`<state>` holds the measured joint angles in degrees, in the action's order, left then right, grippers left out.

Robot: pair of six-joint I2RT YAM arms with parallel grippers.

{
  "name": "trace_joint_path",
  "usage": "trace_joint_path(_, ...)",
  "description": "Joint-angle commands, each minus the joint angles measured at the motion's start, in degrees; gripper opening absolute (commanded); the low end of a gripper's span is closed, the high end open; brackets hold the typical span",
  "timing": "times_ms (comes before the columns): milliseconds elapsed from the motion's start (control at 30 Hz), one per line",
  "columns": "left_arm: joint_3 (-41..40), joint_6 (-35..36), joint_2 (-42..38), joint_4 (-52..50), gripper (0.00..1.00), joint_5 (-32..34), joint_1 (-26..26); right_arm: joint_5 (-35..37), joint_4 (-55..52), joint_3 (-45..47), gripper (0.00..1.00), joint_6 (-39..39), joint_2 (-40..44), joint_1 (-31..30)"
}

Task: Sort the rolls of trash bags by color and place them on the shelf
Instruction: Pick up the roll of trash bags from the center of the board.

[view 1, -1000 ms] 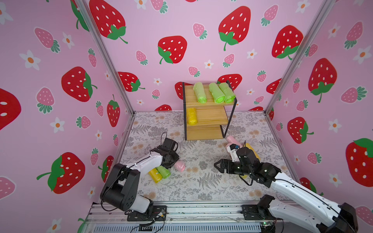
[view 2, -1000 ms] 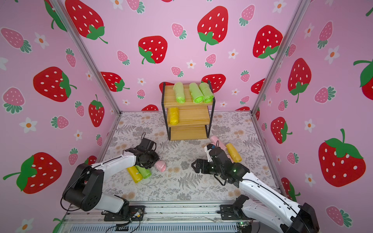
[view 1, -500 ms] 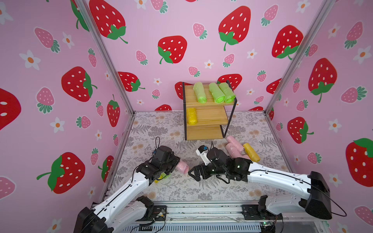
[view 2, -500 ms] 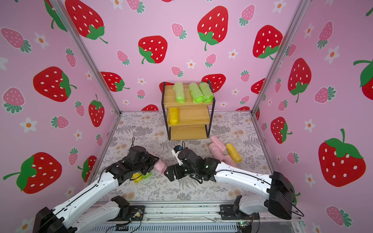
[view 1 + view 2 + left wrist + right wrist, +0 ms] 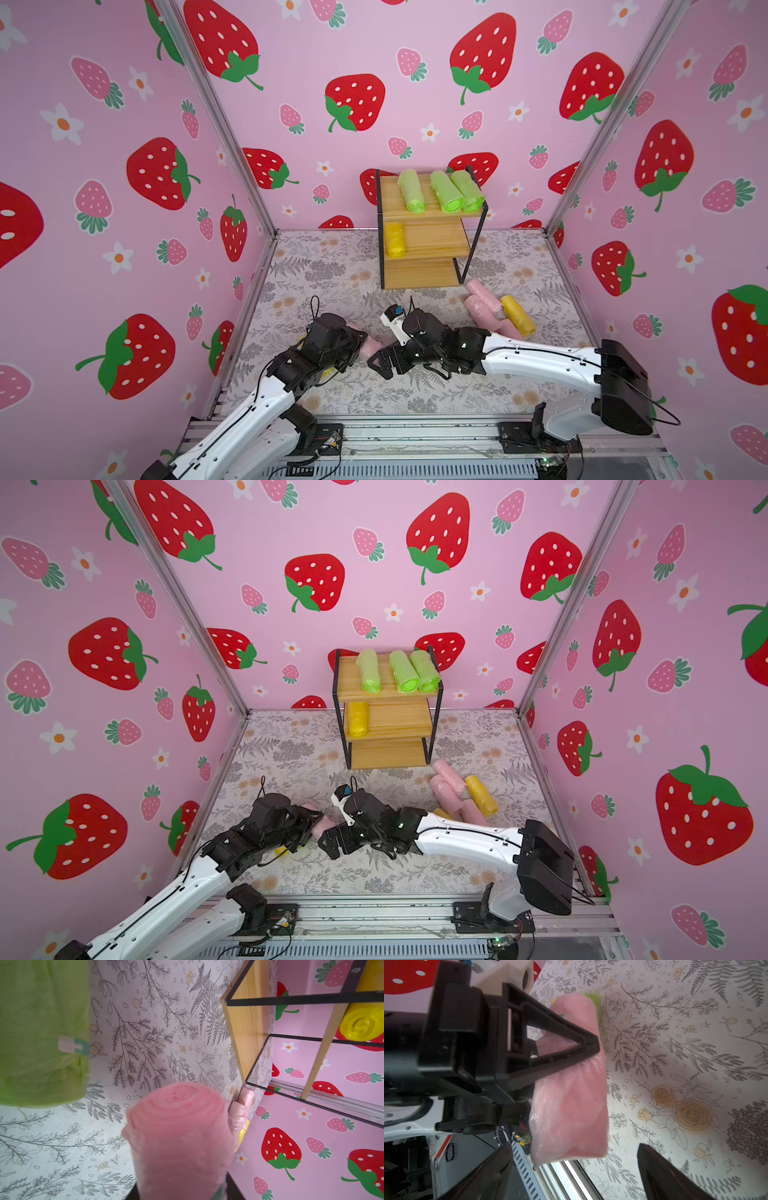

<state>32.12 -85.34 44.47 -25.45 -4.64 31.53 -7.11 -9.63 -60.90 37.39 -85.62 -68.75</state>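
Swung inward, left gripper [image 5: 358, 345] pinches one pink roll [image 5: 371, 348], right gripper [image 5: 380, 362] spread; three green rolls [image 5: 446, 193] shelved.

The left pincer [image 5: 353, 343], already closed a second ago, still grips the pink roll [image 5: 371, 348] and has lifted it higher. The right pincer [image 5: 380, 365] has swung over from the pile [image 5: 482, 302] near the shelf [image 5: 432, 241] and gapes just beside that roll.
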Motion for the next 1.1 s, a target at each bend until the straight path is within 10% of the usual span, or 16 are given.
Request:
trace_joint_path(0, 0.2, -1.4, 0.0, 2.7, 0.0, -0.1, 1.2, -1.1, 4.0, -0.1, 0.99, 0.5, -0.3, -0.2)
trace_joint_path(467, -0.8, -3.7, 0.5, 6.0, 0.0, -0.2, 3.1, -2.8, 5.2, -0.2, 0.84, 2.6, -5.3, 0.3)
trace_joint_path(1067, -5.7, -6.3, -2.7, 9.5, 0.0, -1.4, 4.1, 1.1, 5.2, 0.5, 0.31, 5.0, -5.5, 1.6)
